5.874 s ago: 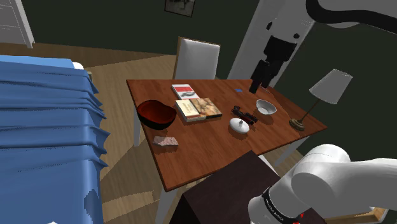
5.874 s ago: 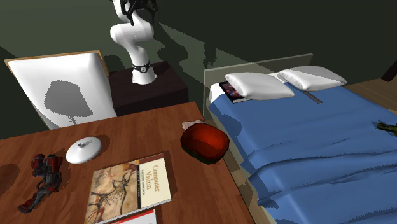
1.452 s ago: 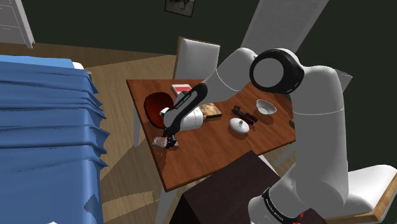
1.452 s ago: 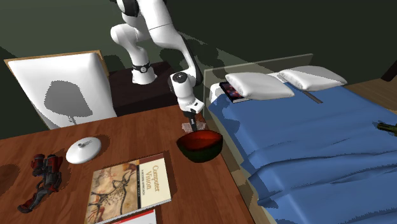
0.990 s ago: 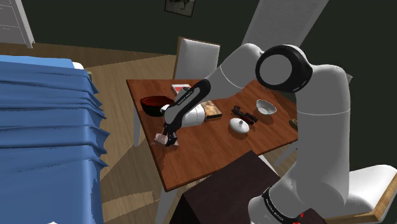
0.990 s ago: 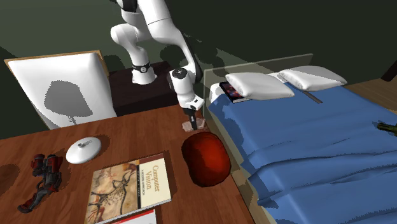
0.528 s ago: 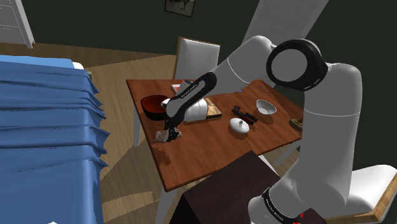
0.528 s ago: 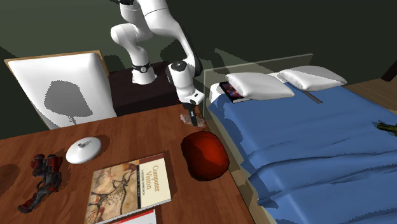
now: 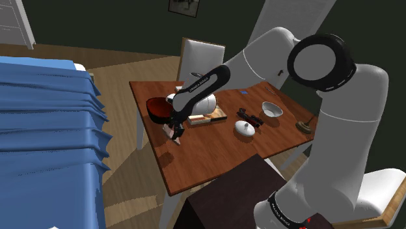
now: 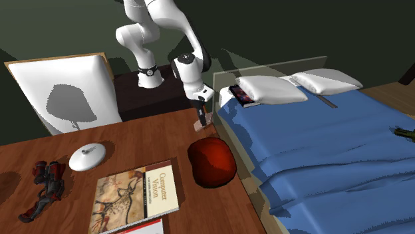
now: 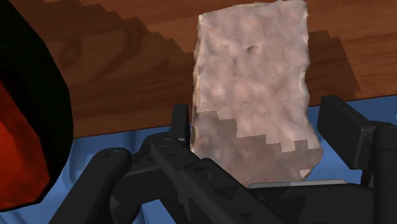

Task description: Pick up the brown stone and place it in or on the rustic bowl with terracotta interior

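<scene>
Reddish-brown wooden table (image 9: 208, 153) carries the items. A blue bed (image 9: 45, 130) stands beside it, at 9 o'clock in the shoulder view. The white arm (image 9: 260, 53) reaches across the tabletop. The bowl (image 9: 155, 107), dark outside and red inside, sits near the table's bed-side edge. The black gripper (image 10: 202, 113) is clamped on the pinkish-brown stone (image 11: 254, 89), which hangs just beside the bowl, at 5 o'clock from it in the shoulder view.
</scene>
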Controlling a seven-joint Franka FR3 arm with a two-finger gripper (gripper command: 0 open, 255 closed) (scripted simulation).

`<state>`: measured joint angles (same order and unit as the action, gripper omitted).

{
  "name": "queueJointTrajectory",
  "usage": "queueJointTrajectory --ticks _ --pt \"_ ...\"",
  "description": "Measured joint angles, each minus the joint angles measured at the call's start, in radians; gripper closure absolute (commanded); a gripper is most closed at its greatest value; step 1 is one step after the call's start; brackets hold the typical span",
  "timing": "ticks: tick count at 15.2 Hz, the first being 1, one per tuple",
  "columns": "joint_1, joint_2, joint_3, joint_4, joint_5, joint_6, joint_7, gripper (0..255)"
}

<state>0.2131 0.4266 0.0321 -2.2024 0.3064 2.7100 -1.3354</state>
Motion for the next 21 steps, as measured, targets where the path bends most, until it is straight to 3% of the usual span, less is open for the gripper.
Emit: queueJointTrajectory --ticks 13,17,21 --pt "0.017 -0.147 -0.026 -0.010 -0.045 -0.135 0.052 255" --pt "-0.001 -0.064 -0.038 0.127 -0.056 -0.194 0.041 255" --pt "-0.024 0.063 -0.049 0.332 -0.068 -0.275 0.031 255"
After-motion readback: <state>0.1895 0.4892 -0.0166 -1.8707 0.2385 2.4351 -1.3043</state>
